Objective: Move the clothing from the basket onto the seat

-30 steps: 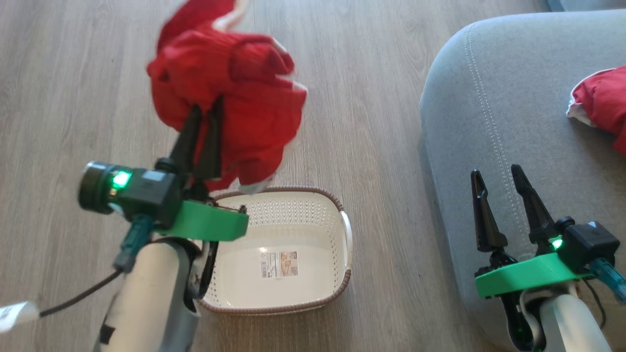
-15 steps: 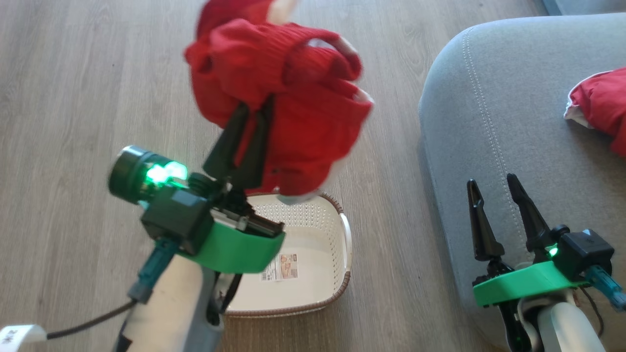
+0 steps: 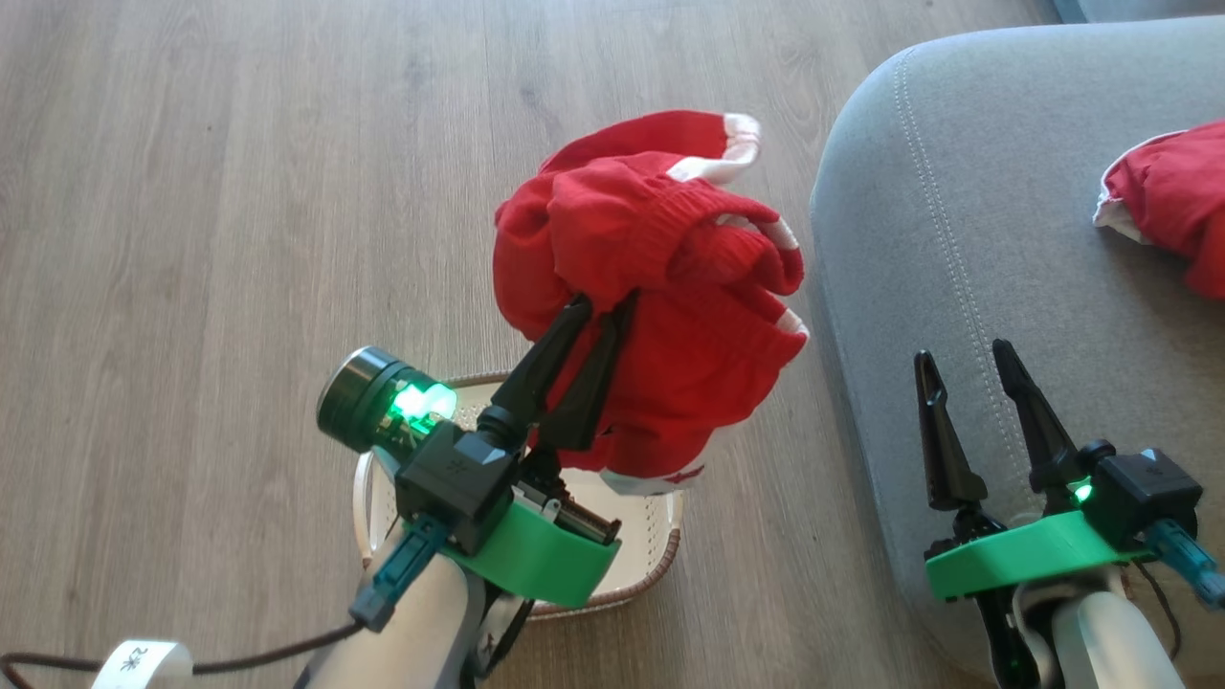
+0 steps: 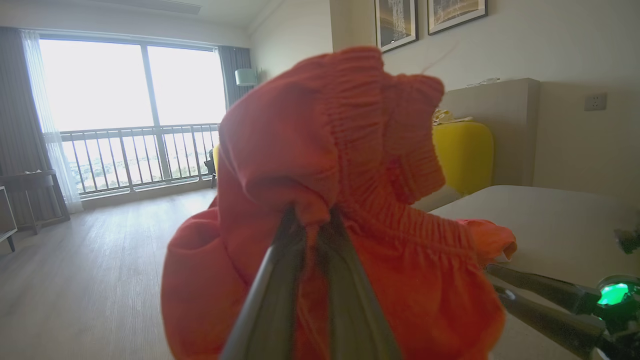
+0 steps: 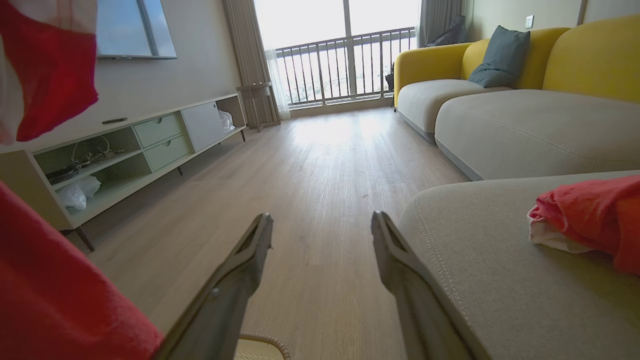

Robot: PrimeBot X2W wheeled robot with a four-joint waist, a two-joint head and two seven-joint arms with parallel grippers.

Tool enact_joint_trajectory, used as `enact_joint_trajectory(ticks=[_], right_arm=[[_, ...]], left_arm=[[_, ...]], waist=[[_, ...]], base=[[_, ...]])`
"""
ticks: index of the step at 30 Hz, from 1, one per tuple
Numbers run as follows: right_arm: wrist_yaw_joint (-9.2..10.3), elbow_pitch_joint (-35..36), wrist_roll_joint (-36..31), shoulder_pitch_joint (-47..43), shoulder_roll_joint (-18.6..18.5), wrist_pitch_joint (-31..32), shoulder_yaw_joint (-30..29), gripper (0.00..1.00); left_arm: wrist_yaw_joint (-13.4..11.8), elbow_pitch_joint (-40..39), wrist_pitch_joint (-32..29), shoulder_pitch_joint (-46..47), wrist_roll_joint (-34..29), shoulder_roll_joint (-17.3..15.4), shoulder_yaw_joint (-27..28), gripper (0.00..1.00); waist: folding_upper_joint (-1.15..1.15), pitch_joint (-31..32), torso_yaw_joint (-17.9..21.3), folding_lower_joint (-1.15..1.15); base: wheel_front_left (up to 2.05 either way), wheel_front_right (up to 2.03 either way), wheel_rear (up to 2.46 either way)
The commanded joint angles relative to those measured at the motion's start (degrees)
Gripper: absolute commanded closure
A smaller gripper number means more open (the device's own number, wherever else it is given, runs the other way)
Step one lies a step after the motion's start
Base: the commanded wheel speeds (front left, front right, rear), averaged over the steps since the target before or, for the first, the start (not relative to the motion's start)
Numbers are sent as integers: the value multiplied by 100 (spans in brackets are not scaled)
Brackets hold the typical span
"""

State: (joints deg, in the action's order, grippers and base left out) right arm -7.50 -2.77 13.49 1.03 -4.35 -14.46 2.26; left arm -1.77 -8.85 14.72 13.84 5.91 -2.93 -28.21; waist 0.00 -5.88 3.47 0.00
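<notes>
**Red garment held up, basket mostly hidden**

The left gripper [image 3: 608, 300] has its two dark fingers pinched narrowly on a bunched red garment [image 3: 660, 287] with white trim. It is held above the wooden floor [image 3: 239, 191], just beside the grey seat [image 3: 1005, 239]. In the left wrist view the fabric hides the fingertips. The arm and cloth cover most of the cream basket [image 3: 646, 531]; only parts of its rim and wall show. The right gripper [image 3: 963, 350] hangs with its fingers wide apart and empty over the seat's edge. A second garment [image 3: 1163, 206] lies on the seat, cut off at the right.
</notes>
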Motion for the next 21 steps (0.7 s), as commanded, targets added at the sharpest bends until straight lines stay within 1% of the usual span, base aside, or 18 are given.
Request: enact_joint_trajectory(ticks=[1, 5, 7, 11, 14, 18, 21], right_arm=[[1, 210, -25, 99, -53, -54, 114, 0], [1, 270, 110, 109, -20, -54, 66, 0], [1, 347, 226, 108, -14, -54, 130, 0], [1, 561, 393, 71, -265, -54, 742, 0], [1, 826, 592, 53, -595, -54, 1324, 0], [1, 1140, 827, 59, -953, -54, 1947, 0], [1, 1223, 804, 161, -1224, -54, 2369, 0]], left_arm=[[-45, -206, 28, 225, 21, 5, 137, 100], [-79, -210, 28, 276, 24, 5, 150, 100], [-115, -225, 28, 300, 27, 5, 168, 100], [-158, -240, 28, 343, 38, 5, 218, 100], [-148, -230, 28, 382, 23, 5, 269, 100], [-142, -208, 28, 416, -49, 5, 326, 100], [-135, -197, 28, 424, -67, 5, 336, 100]], waist=[[0, -3, -6, 0], [0, -9, -2, 0], [0, -16, 6, 0], [0, -49, 31, 0], [0, -68, 46, 0], [0, -104, 65, 0], [0, -120, 74, 0]], base=[[0, 0, 0], [0, 0, 0], [0, 0, 0], [0, 0, 0], [0, 0, 0], [0, 0, 0], [0, 0, 0]])
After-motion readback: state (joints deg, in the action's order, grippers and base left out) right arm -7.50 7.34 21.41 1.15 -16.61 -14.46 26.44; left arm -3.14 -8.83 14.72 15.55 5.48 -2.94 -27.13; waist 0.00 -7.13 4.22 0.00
